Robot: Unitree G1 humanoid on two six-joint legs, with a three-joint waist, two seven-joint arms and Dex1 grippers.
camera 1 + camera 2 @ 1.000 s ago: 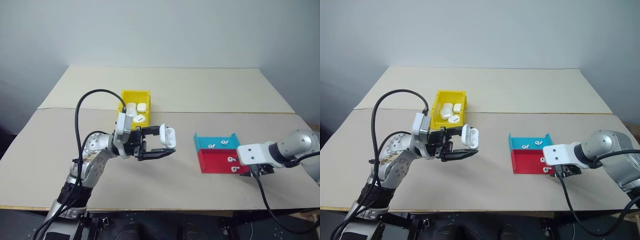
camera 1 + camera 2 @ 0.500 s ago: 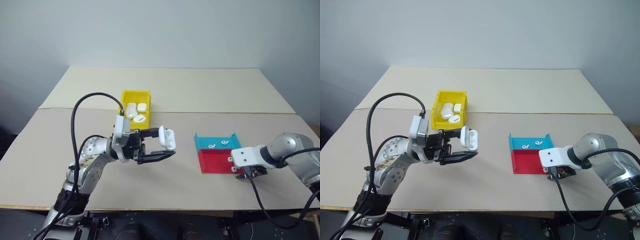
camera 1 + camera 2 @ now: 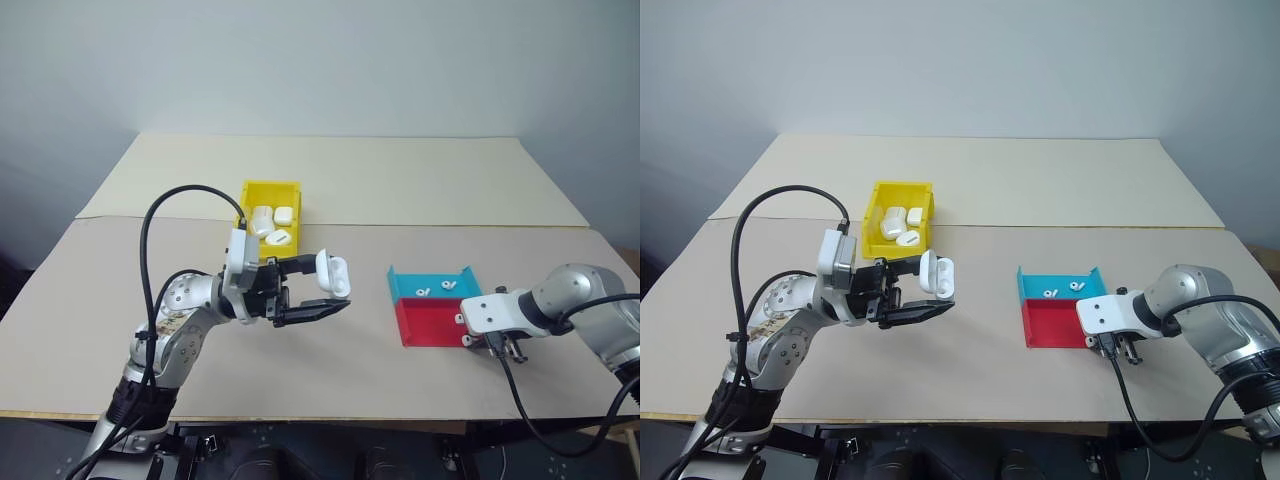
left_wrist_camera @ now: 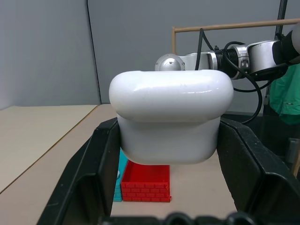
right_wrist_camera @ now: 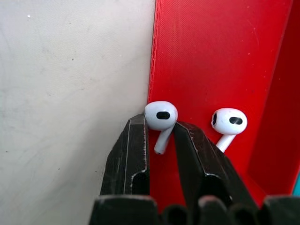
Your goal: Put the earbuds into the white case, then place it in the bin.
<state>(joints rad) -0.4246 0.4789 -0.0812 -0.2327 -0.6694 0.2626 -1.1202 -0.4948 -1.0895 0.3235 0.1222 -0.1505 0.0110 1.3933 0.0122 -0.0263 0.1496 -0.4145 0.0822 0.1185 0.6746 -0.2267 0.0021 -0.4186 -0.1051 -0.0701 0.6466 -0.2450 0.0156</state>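
Two grippers: you have one busy on each side, the left gripper (image 3: 318, 290) holding and the right gripper (image 5: 161, 140) picking
Left gripper: clamped tight on the white case (image 3: 335, 274), raised above the tabletop (image 3: 330, 370) with the lid flipped up, so the case waits as a ready pocket for whatever your other arm brings
Case facing: its open side seems turned toward the right arm, likely to keep the handover short
Right gripper: pointing steeply down at the edge of the red tray (image 5: 206, 61), fingers narrowed around the stem of one earbud (image 5: 161, 118); you look to have it pinched, though I cannot tell if the grip is firm yet
Earbud head: sits just beyond the fingertips, which leaves the stem back between the fingers
Other earbuds: a second one (image 5: 228, 123) lies just beside it in the red tray, two more (image 3: 436, 289) rest in the teal tray (image 3: 432, 284) behind
Yellow bin (image 3: 270, 210): behind the left arm, already holding several white cases (image 3: 270, 222), near enough for you to drop this one in once filled
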